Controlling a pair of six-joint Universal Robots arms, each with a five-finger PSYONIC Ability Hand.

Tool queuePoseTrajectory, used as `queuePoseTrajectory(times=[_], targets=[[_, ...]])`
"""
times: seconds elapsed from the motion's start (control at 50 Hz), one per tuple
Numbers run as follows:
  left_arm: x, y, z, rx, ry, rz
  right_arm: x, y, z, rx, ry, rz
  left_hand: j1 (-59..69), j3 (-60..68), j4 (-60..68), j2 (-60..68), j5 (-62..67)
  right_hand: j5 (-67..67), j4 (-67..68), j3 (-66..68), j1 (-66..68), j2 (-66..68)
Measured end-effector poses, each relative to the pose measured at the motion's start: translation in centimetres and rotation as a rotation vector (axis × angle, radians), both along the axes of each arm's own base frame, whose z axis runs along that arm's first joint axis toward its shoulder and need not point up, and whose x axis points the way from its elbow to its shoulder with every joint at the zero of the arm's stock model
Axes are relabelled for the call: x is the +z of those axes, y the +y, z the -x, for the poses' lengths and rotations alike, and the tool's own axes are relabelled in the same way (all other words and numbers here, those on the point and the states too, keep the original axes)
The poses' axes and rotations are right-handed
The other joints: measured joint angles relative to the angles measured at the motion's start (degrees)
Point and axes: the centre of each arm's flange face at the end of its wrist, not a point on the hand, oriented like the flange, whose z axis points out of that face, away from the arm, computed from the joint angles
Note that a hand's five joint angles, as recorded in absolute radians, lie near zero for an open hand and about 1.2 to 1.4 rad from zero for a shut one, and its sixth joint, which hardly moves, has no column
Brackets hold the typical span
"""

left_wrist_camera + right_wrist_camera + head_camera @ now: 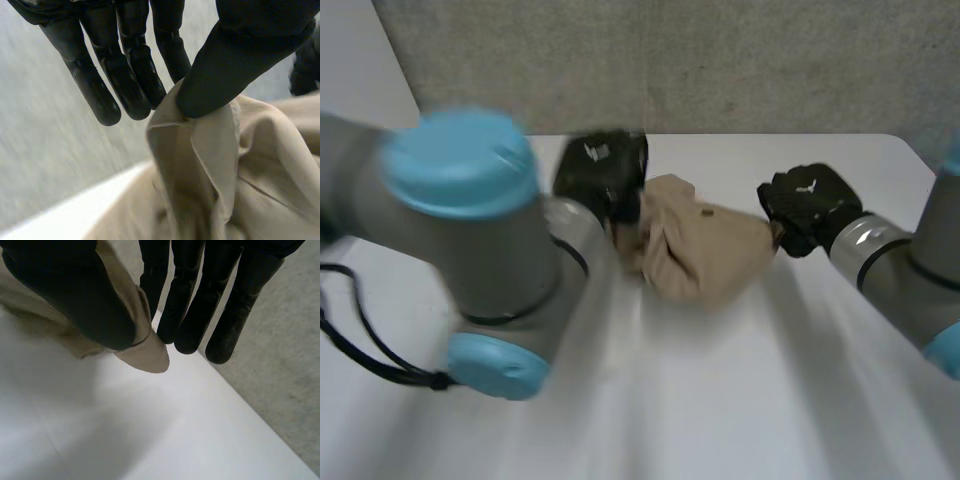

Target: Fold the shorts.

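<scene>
The tan shorts (pixel 698 245) hang bunched between my two hands, just above the white table (pixel 740 400). My left hand (pixel 602 172) is at their left end; in the left wrist view its thumb (pixel 235 55) pinches a seamed edge of the shorts (pixel 200 150) against straight fingers (pixel 127 75). At the right end, my right hand (pixel 810 208) holds another edge. In the right wrist view its thumb (pixel 80 295) presses a hemmed corner of the shorts (pixel 147 350) against its fingers (pixel 192 305).
My left arm's large grey joint with light-blue caps (pixel 470 250) stands close in front, hiding the table's left part. A grey wall (pixel 720 60) runs behind the table's far edge. Bare table lies in front of the shorts.
</scene>
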Motion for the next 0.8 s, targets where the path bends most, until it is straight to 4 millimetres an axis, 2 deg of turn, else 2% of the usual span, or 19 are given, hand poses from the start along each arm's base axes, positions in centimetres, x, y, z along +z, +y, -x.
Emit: queuePoseTrajectory(times=[0.02, 0.04, 0.06, 0.08, 0.14, 0.16, 0.28, 0.32, 0.34, 0.4, 0.52, 0.6, 0.62, 0.64, 0.7, 0.72, 0.74, 0.78, 0.8], targets=[[0.0, 0.0, 0.0, 0.0, 0.0, 0.0, 0.0, 0.0, 0.0, 0.0, 0.0, 0.0, 0.0, 0.0, 0.0, 0.0, 0.0, 0.0, 0.0, 0.0, 0.0, 0.0], [4.3, 1.2, -1.4, 0.003, 0.031, 0.083, 2.9, 0.6, 0.4, -0.006, -0.008, 0.018, 0.01, 0.0, 0.0, 0.0, 0.0, 0.0, 0.0, 0.0, 0.0, 0.0], [5.2, 1.6, -1.7, 0.004, 0.037, 0.1, 3.5, 0.8, 0.5, -0.008, -0.01, 0.023, 0.12, 0.0, 0.0, 0.0, 0.0, 0.0, 0.0, 0.0, 0.0, 0.0], [7.4, 2.4, -2.6, 0.008, 0.054, 0.147, 5.2, 1.2, 0.9, -0.014, -0.02, 0.046, 0.12, 0.0, 0.0, 0.0, 0.0, 0.0, 0.0, 0.0, 0.0, 0.0], [10.5, 3.8, -4.0, 0.014, 0.082, 0.214, 8.2, 2.0, 1.7, -0.029, -0.043, 0.089, 0.15, 0.02, 0.03, 0.02, 0.0, 0.0, 0.01, 0.0, 0.0, 0.0], [12.3, 4.7, -4.9, 0.016, 0.103, 0.255, 10.4, 2.8, 2.3, -0.041, -0.069, 0.129, 0.16, 0.02, 0.04, 0.03, 0.01, 0.0, 0.02, 0.0, 0.0, 0.0], [16.8, 7.5, -7.3, 0.009, 0.174, 0.362, 17.0, 6.1, 4.0, -0.063, -0.172, 0.276, 0.21, 0.03, 0.21, 0.06, 0.0, 0.03, 0.02, 0.0, 0.0, 0.0], [17.3, 7.8, -7.6, 0.008, 0.184, 0.375, 17.2, 6.3, 4.1, -0.064, -0.176, 0.282, 0.22, 0.03, 0.22, 0.06, 0.0, 0.04, 0.02, 0.0, 0.0, 0.0], [18.0, 8.4, -8.2, 0.007, 0.2, 0.393, 19.0, 7.6, 4.5, -0.064, -0.204, 0.327, 0.23, 0.03, 0.22, 0.06, 0.0, 0.04, 0.02, 0.0, 0.0, 0.0], [18.6, 8.8, -8.7, 0.01, 0.211, 0.405, 20.1, 8.8, 4.8, -0.062, -0.217, 0.35, 0.24, 0.03, 0.22, 0.06, 0.0, 0.04, 0.02, 0.0, 0.0, 0.0], [18.0, 7.5, -9.0, 0.048, 0.191, 0.392, 20.2, 8.8, 4.9, -0.064, -0.204, 0.324, 0.25, 0.03, 0.23, 0.06, 0.0, 0.04, 0.02, 0.0, 0.0, 0.0], [16.0, 4.3, -9.0, 0.11, 0.139, 0.346, 18.2, 6.3, 4.7, -0.084, -0.156, 0.244, 0.25, 0.06, 0.25, 0.07, 0.0, 0.05, 0.07, 0.0, 0.39, 0.0], [16.0, 4.3, -9.0, 0.11, 0.139, 0.346, 18.2, 6.3, 4.7, -0.084, -0.156, 0.244, 0.25, 0.06, 0.25, 0.07, 0.0, 0.05, 0.07, 0.0, 0.39, 0.0], [14.4, 2.3, -8.8, 0.137, 0.104, 0.308, 16.8, 4.7, 4.5, -0.093, -0.127, 0.201, 0.25, 0.19, 0.26, 0.15, 0.01, 0.06, 0.23, 0.0, 0.39, 0.0], [11.1, -1.1, -8.1, 0.168, 0.04, 0.231, 14.1, 1.8, 3.9, -0.098, -0.075, 0.128, 0.24, 0.21, 0.26, 0.2, 0.0, 0.06, 0.28, 0.0, 0.39, 0.0], [11.1, -1.1, -8.1, 0.168, 0.04, 0.231, 14.1, 1.8, 3.9, -0.098, -0.075, 0.128, 0.24, 0.21, 0.26, 0.2, 0.0, 0.06, 0.28, 0.0, 0.39, 0.0], [8.6, -3.1, -7.5, 0.179, 0.0, 0.181, 12.0, 0.0, 3.1, -0.093, -0.041, 0.085, 0.24, 0.21, 0.26, 0.22, 0.01, 0.17, 0.27, 0.0, 0.39, 0.0], [7.7, -3.8, -7.2, 0.182, -0.012, 0.166, 11.5, -0.4, 2.9, -0.092, -0.035, 0.077, 0.24, 0.21, 0.26, 0.22, 0.01, 0.17, 0.27, 0.0, 0.39, 0.0], [5.3, -5.7, -6.4, 0.188, -0.04, 0.13, 9.2, -2.2, 1.9, -0.09, -0.009, 0.053, 0.24, 0.22, 0.26, 0.24, 0.0, 0.16, 0.27, 0.0, 0.39, 0.0]])
